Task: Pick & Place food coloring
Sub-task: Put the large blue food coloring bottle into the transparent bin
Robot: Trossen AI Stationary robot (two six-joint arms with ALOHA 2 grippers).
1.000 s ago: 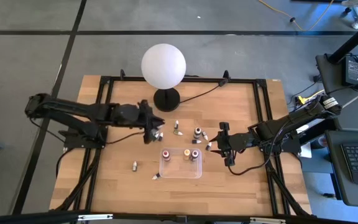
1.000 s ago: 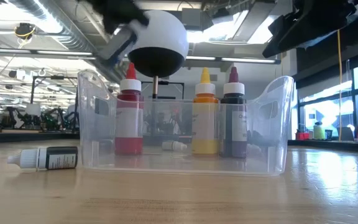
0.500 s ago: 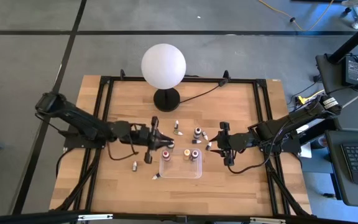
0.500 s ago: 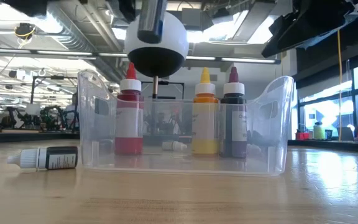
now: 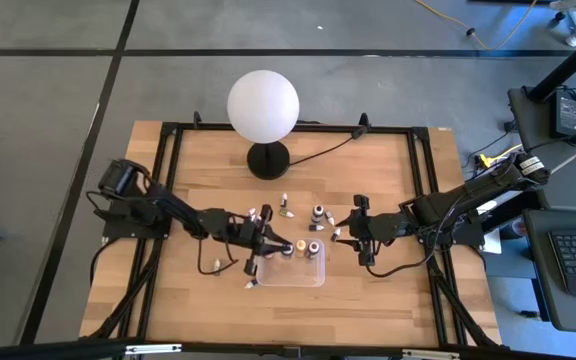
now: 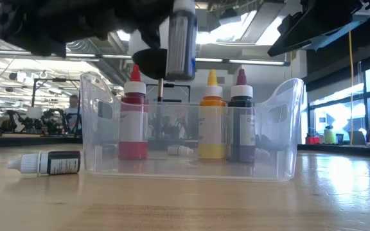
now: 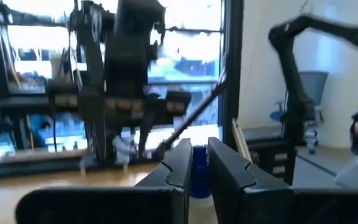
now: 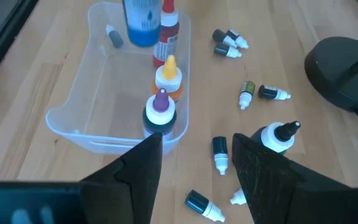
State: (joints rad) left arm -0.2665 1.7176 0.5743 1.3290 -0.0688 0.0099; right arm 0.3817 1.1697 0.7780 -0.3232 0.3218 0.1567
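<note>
Red (image 6: 133,119), yellow (image 6: 212,119), purple bottles (image 6: 241,122) in tray (image 6: 281,138)

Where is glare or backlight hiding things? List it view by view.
Low view: ceiling lights behind darken the held bottle and glint on the tray. Left wrist view: bright windows silhouette the foreground. High and right wrist views: even light, soft shadows.

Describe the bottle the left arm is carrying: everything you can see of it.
The blue bottle is a large squeeze bottle with a blue body, a label and a white cap on top. It hangs upright, clamped in the left gripper, whose dark fingers press its sides. It is above the tray, over the end near the red bottle, clear of the floor and of the bottles standing inside. Nothing but the fingers touches it.
</note>
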